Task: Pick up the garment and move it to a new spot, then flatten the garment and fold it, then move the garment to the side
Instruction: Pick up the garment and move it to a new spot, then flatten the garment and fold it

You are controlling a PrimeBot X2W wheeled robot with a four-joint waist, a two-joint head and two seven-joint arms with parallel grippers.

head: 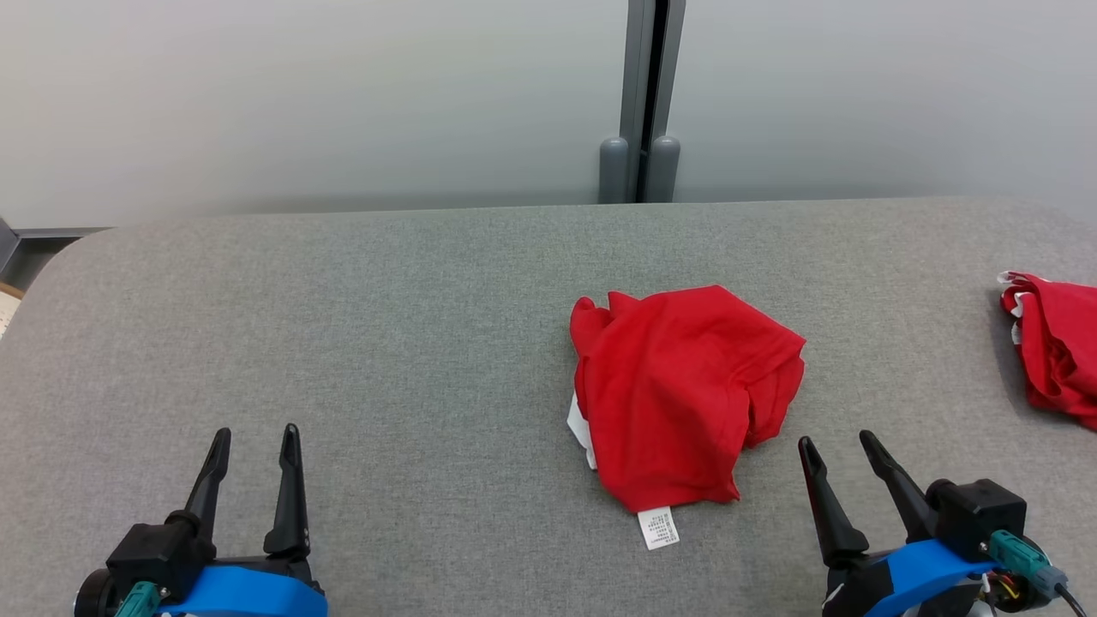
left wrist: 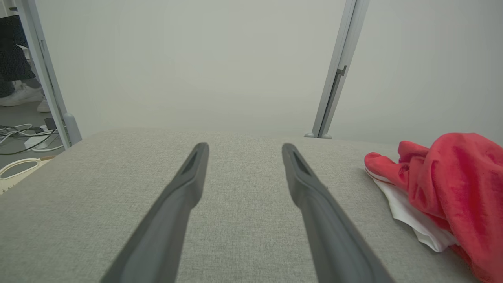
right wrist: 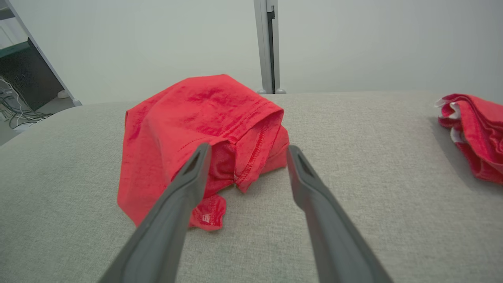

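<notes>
Head view: crumpled red garment centre frame on desk; left tool and right tool wide open, empty. Best to pinch a raised fold.

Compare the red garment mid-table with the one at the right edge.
The middle garment lies whole in the head view; the edge garment is cut off by the frame. The middle garment shows a white tag at its near edge; the edge garment shows white patches on its left side. Both are red and crumpled on the grey table.
</notes>
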